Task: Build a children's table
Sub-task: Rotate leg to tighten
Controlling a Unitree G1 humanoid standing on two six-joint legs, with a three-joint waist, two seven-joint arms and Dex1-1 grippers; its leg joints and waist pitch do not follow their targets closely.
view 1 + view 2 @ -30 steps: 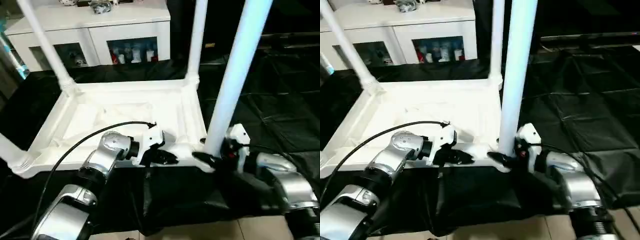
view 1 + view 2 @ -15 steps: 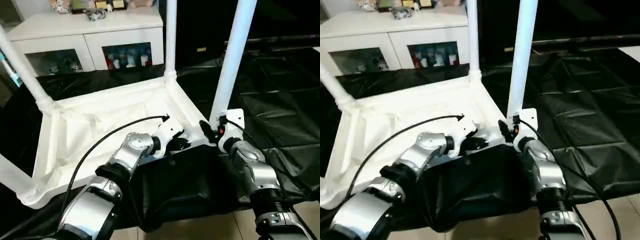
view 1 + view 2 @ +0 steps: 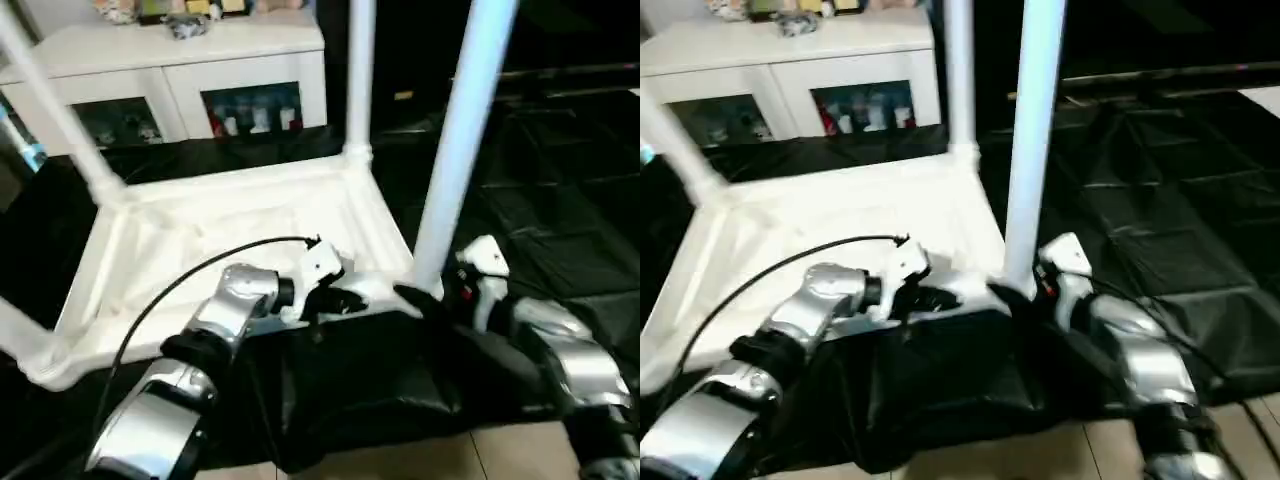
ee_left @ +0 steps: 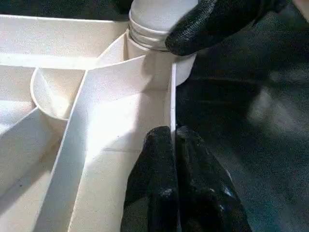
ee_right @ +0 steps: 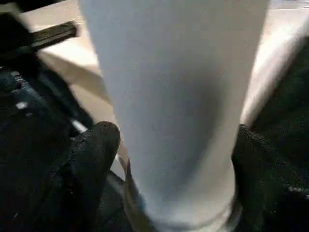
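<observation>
The children's table [image 3: 230, 225] lies upside down on the black cloth, its four white legs standing up. My left gripper [image 3: 345, 300] is shut on the thin front rim close to the near right corner; the left wrist view has its fingertips [image 4: 159, 145] pinching that wall [image 4: 172, 96]. My right gripper [image 3: 425, 298] straddles the foot of the near right leg [image 3: 455, 150], just above the corner socket. In the right wrist view its black fingers [image 5: 94, 154] stand on either side of the leg [image 5: 178, 96], slightly spread off it.
A white glass-door cabinet [image 3: 170, 70] stands behind the black-draped table [image 3: 560, 200]. The other legs rise at the back right [image 3: 358, 80], back left [image 3: 60, 110] and front left [image 3: 15, 335]. Tiled floor [image 3: 400, 460] lies below the cloth's front edge.
The head camera has swung about, shifting the whole picture. My right gripper's fingers have spread wider around the near right leg. The left gripper keeps its pinch on the rim.
</observation>
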